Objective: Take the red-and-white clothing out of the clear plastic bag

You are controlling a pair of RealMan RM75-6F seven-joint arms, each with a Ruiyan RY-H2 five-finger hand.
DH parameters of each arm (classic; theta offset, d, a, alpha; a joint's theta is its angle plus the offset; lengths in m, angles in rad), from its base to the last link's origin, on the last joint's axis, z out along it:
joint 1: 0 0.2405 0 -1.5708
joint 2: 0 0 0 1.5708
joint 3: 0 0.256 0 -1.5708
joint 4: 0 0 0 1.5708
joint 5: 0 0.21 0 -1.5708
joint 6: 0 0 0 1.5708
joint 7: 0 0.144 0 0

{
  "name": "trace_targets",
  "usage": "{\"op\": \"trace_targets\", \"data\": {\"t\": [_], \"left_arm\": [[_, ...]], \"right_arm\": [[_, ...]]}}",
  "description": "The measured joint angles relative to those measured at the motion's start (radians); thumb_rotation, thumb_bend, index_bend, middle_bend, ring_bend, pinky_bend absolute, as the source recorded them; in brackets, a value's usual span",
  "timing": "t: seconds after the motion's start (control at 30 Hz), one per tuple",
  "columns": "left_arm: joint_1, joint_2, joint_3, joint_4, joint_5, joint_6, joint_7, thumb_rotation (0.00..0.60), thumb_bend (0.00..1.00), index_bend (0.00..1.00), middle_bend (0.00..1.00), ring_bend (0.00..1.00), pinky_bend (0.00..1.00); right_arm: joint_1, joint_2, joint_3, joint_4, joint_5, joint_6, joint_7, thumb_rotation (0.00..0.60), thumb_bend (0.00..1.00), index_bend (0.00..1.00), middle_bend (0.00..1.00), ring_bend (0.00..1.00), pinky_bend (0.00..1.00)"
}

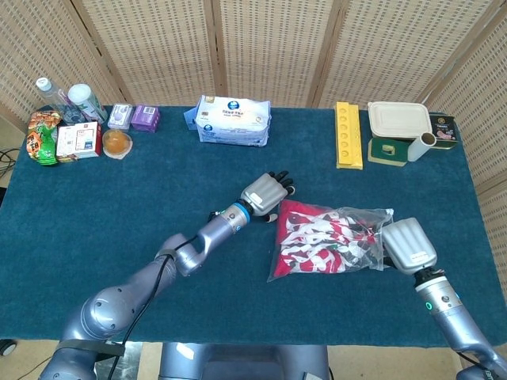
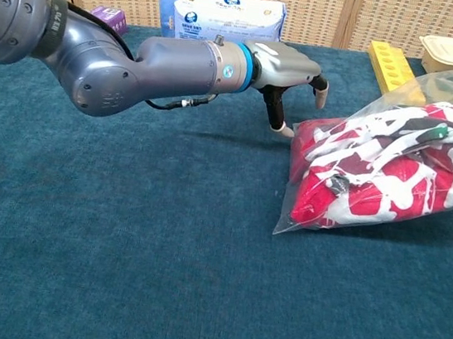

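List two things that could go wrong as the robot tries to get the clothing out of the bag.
1. The left hand meets the clear plastic bag at its sealed-looking end, so it may only push it.
2. The right hand holds the other end; a pull could drag the bag and the red-and-white clothing together.

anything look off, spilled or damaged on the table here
Nothing stands out. The clear plastic bag lies intact on the table with the red-and-white clothing bunched inside, none of it out yet. The left hand is at the bag's closed end and the right hand at the other. The items along the back edge look orderly.
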Motion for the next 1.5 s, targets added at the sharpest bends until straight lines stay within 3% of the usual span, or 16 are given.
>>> {"op": "trace_targets", "data": {"t": [0.2, 0.3, 0.6, 0.87, 1.17, 1.5], "left_arm": [[-0.051, -0.049, -0.001, 0.079, -0.009, -0.07, -0.039, 0.6, 0.27, 0.26, 0.15, 0.06, 0.24], [-0.061, -0.06, 0.004, 0.096, -0.007, -0.075, -0.052, 0.6, 0.28, 0.32, 0.15, 0.06, 0.24], [-0.057, -0.073, 0.032, 0.113, 0.021, -0.029, -0.087, 0.6, 0.35, 0.51, 0.15, 0.06, 0.24], [-0.031, -0.065, 0.066, 0.102, 0.046, 0.008, -0.118, 0.6, 0.37, 0.55, 0.15, 0.06, 0.24], [0.057, 0.028, 0.12, -0.015, 0.084, 0.107, -0.165, 0.6, 0.37, 0.55, 0.15, 0.06, 0.24], [0.185, 0.238, 0.18, -0.307, 0.11, 0.224, -0.154, 0.6, 0.36, 0.55, 0.15, 0.06, 0.24]], "right_arm": [[-0.001, 0.002, 0.004, 0.0, 0.009, -0.001, 0.0, 0.466, 0.57, 0.68, 0.92, 1.0, 1.0], [-0.001, 0.004, 0.005, 0.0, 0.011, -0.003, 0.004, 0.468, 0.57, 0.68, 0.92, 1.0, 1.0], [0.001, 0.006, 0.006, -0.007, 0.013, -0.009, 0.003, 0.465, 0.57, 0.68, 0.92, 1.0, 1.0], [-0.006, 0.01, 0.0, -0.028, 0.004, 0.0, -0.002, 0.472, 0.57, 0.68, 0.92, 1.0, 1.0], [-0.008, 0.017, -0.012, -0.072, -0.043, 0.007, 0.002, 0.478, 0.57, 0.68, 0.93, 1.0, 1.0], [-0.011, 0.019, -0.038, -0.132, -0.125, 0.014, -0.005, 0.48, 0.57, 0.69, 0.93, 1.0, 1.0]]}}
